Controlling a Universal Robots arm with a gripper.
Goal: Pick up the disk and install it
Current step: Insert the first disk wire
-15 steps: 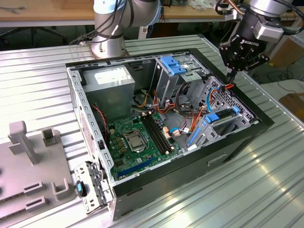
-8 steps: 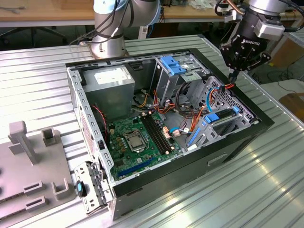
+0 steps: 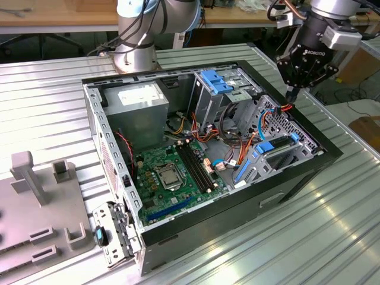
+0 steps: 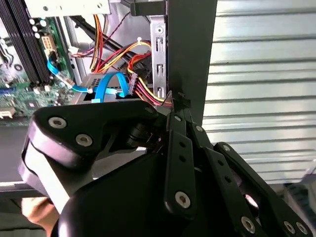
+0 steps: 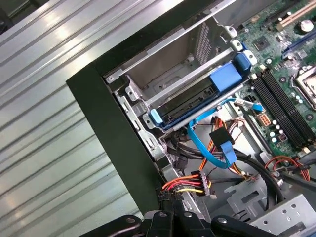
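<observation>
The disk (image 5: 188,102) lies flat in the metal drive cage (image 5: 163,74) at the end of the open computer case (image 3: 297,178) toward the exterior view's right. In the first wrist view I see only its dark edge, framed by its blue bracket (image 5: 228,77), which runs along the cage's opening. I am not touching it.

A blue data cable (image 5: 207,153) loops just beside the bracket. Past that loop, a bundle of red, yellow and black power wires (image 5: 190,186) ends in a plug close to the case's black wall.

My fingers (image 3: 291,93) hang over the far right rim of the case, above that wiring and well apart from the disk. In the second wrist view they are clenched together to a narrow tip (image 4: 178,106) right next to the wire bundle. I cannot tell whether anything thin is caught between them.

Farther toward the exterior view's left, the green motherboard (image 3: 169,169) covers the case floor, and the grey power-supply box (image 3: 139,110) sits in the far left corner. The case rests on a ribbed metal surface (image 3: 285,249). A grey fixture (image 3: 41,202) stands on that surface near the left edge.
</observation>
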